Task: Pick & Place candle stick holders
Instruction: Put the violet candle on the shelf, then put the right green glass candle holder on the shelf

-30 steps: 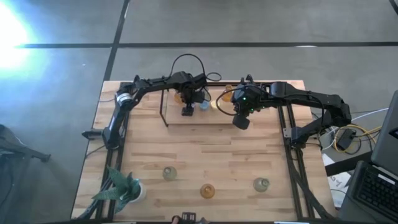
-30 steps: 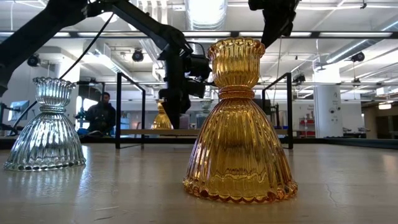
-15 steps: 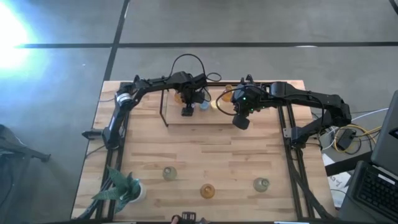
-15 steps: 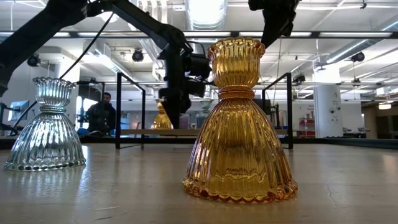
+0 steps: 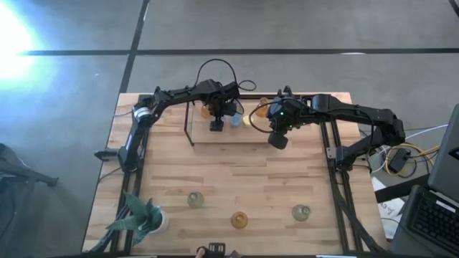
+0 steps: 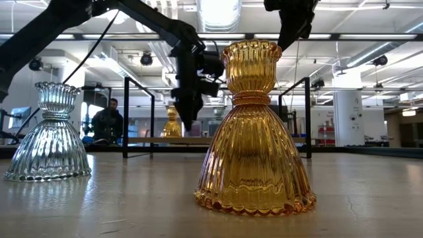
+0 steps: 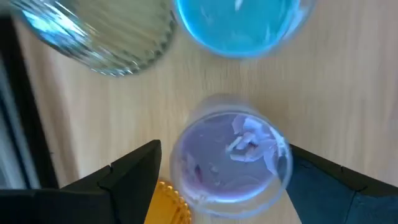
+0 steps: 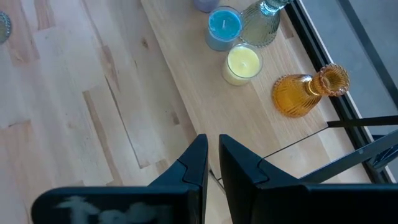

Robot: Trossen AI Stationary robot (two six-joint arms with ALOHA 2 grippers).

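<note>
- Only in the left wrist view do we see the left gripper (image 7: 227,171) with fingers spread either side of a purple candle holder (image 7: 231,157), not closed on it; a blue candle holder (image 7: 242,25) and a clear ribbed holder (image 7: 102,34) stand nearby.
- From above, we see three holders along the table's near edge, including an amber holder (image 5: 239,220).
- The right gripper (image 8: 212,163) hangs over bare wood, its fingers nearly together and empty.
- We read no labels.
- The clear ribbed holder is cut off and blurred.
</note>
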